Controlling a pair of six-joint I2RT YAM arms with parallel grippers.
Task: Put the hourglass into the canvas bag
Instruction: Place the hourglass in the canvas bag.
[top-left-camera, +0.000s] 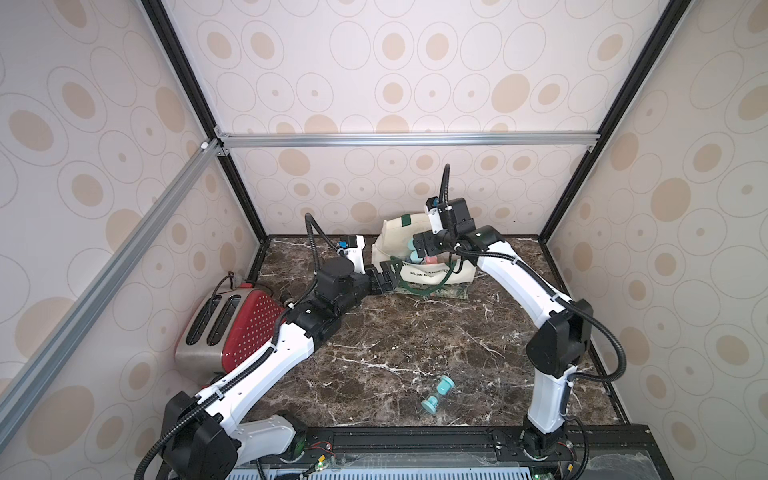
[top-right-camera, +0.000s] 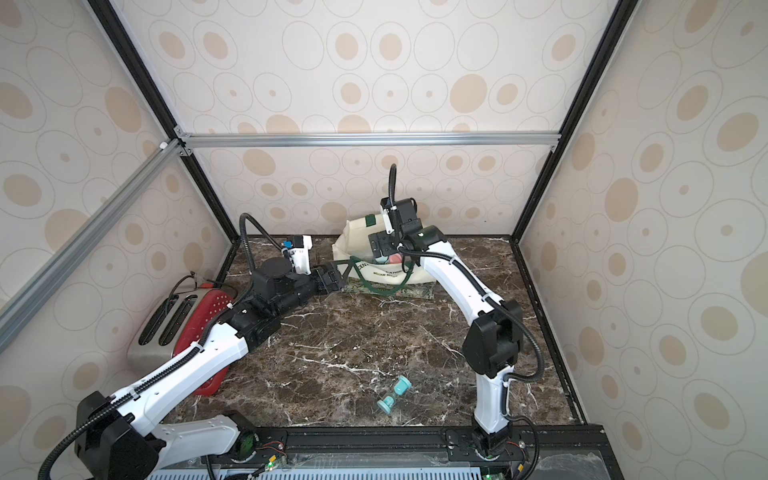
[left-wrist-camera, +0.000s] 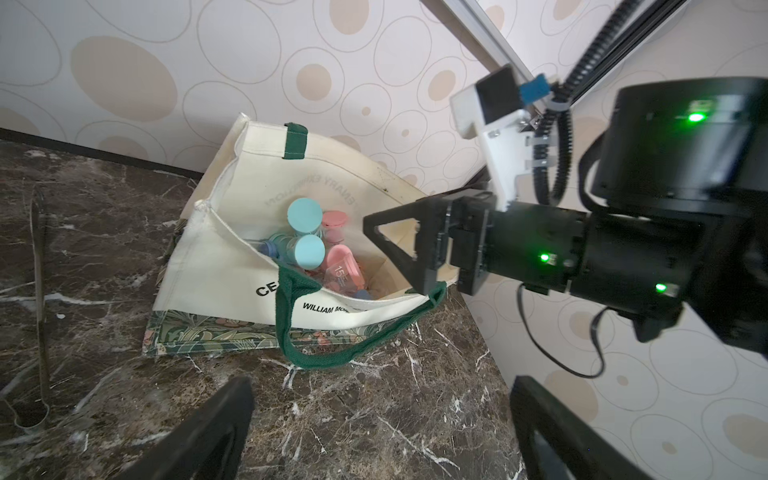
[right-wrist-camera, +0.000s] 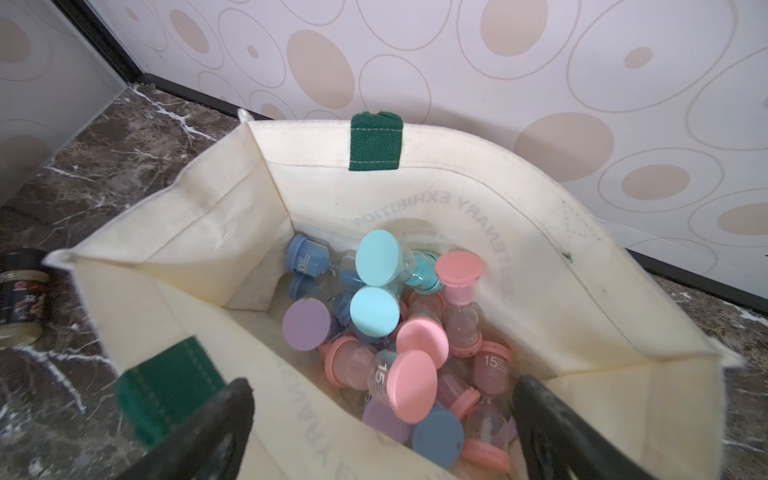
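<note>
Right wrist view: the right gripper (right-wrist-camera: 382, 384) is seen above the open mouth of the canvas bag (right-wrist-camera: 540, 257), its fingers spread wide with nothing gripped between them.
Bag contents: a pile of hourglasses (right-wrist-camera: 376, 311) with teal, pink, purple and blue caps is seen inside.
Loose hourglass: in both top views a teal hourglass (top-left-camera: 437, 394) is seen lying on its side on the marble table (top-left-camera: 374, 340), near the front edge and well apart from the bag.
Bag position: it is stood at the back of the table by the wall, with one dark green handle (left-wrist-camera: 332, 353) draped down its front.
Left gripper (left-wrist-camera: 382, 386): its fingers are held apart and empty, high over the table, just beside the bag.
Toaster (top-left-camera: 232, 324): red and steel, it is placed by the left wall.
Dark jar (right-wrist-camera: 20, 291): it is seen near the bag.
</note>
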